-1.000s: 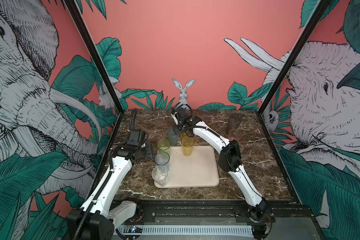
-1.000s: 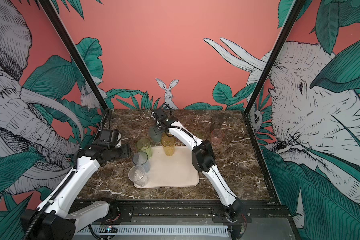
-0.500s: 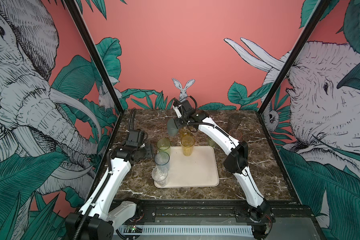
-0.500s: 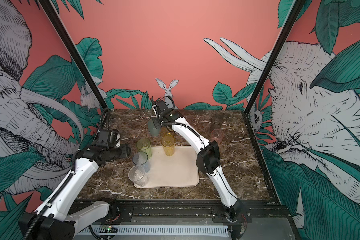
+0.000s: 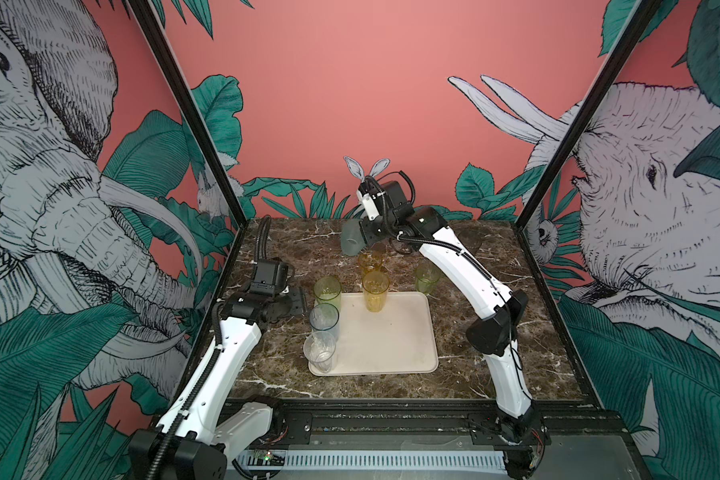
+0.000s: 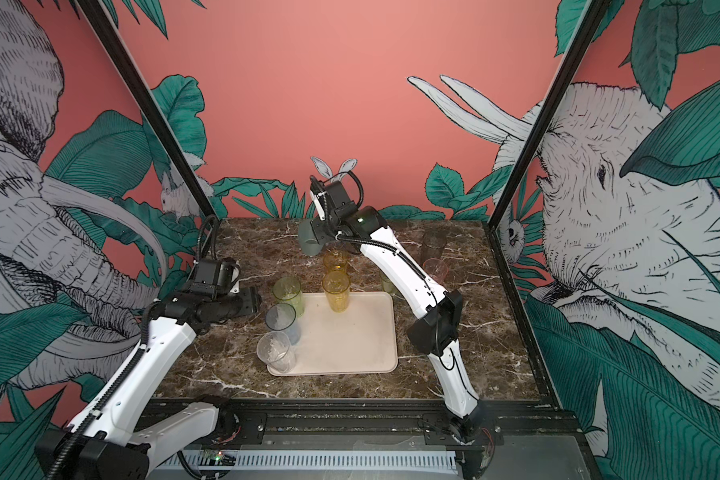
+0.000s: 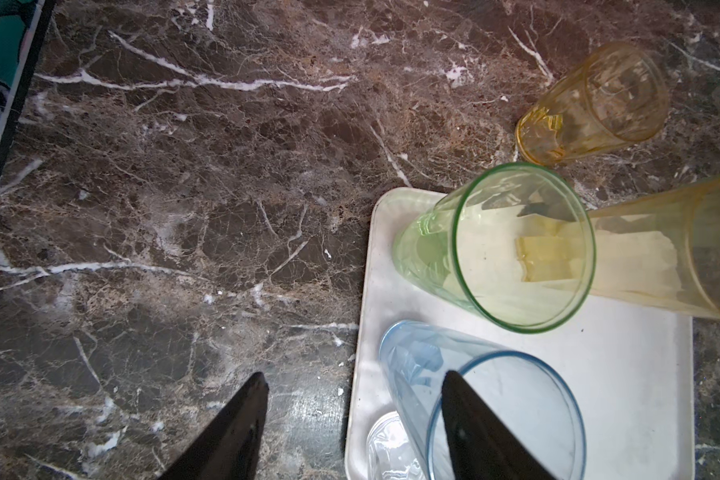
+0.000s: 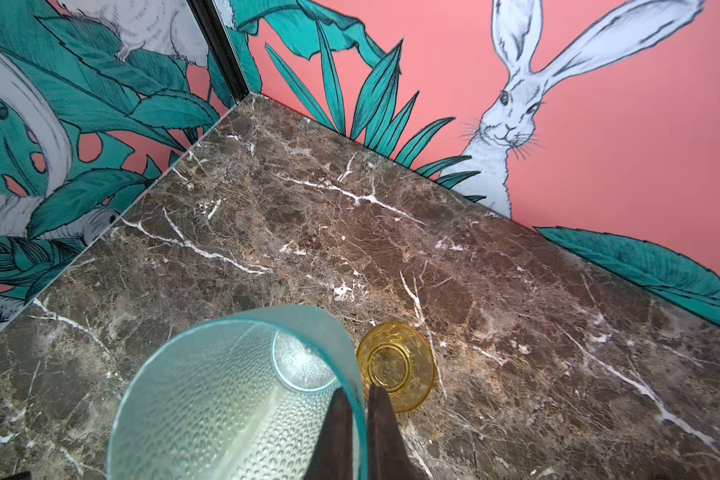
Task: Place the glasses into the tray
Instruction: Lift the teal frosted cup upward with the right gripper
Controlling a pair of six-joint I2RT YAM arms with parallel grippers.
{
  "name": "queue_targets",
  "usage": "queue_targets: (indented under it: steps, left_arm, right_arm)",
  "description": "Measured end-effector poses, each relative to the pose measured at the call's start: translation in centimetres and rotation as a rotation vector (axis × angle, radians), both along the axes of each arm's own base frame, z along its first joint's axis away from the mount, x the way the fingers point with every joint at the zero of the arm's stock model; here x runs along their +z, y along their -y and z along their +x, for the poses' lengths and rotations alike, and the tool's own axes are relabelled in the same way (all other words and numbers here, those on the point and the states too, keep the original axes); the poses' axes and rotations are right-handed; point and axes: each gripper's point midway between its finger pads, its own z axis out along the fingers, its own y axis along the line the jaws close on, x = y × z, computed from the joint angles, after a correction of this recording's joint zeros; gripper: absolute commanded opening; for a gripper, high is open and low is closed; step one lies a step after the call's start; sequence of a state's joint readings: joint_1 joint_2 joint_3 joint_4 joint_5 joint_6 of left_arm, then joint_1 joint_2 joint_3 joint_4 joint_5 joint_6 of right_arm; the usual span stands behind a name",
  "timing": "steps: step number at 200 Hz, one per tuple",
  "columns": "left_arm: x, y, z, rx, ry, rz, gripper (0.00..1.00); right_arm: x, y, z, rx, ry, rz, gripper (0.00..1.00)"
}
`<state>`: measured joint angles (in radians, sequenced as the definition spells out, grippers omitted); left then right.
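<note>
Right wrist alone shows the teal glass [image 8: 208,411] dimpled (jaws pinching its rim).

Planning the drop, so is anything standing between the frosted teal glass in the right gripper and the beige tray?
Yes. A short amber tumbler stands just behind the cream square tray, between it and the lifted frosted teal tumbler; a tall amber tumbler stands inside the tray's far edge.
</note>
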<state>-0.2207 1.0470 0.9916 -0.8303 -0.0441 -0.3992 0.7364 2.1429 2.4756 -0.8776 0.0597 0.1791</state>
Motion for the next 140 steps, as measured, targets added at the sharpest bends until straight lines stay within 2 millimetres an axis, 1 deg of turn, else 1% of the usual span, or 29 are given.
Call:
queue_targets:
  steps: [30,58,91,140]
  left_arm:
    - [0.1,-0.1,0.2,0.003,0.008,0.002,0.68]
    - [0.2,-0.2,0.4,0.010,0.018,0.010,0.68]
    - [-0.1,-0.3,0.6,0.015,0.019,0.014,0.68]
    - [-0.6,-0.1,1.1,0.019,0.008,0.012,0.68]
  right_arm:
    - [2.2,2.1,-0.8,-0.016,0.012,0.006,0.00]
    - [2.9,4.0,-1.8,-0.029,0.004,-0.004,0.00]
    - [2.3,5.9,-3.1,-0.040,-0.031,-0.036,0.00]
    - [0.3,7.6,-4.9,-0.046,-0.078,-0.082,0.00]
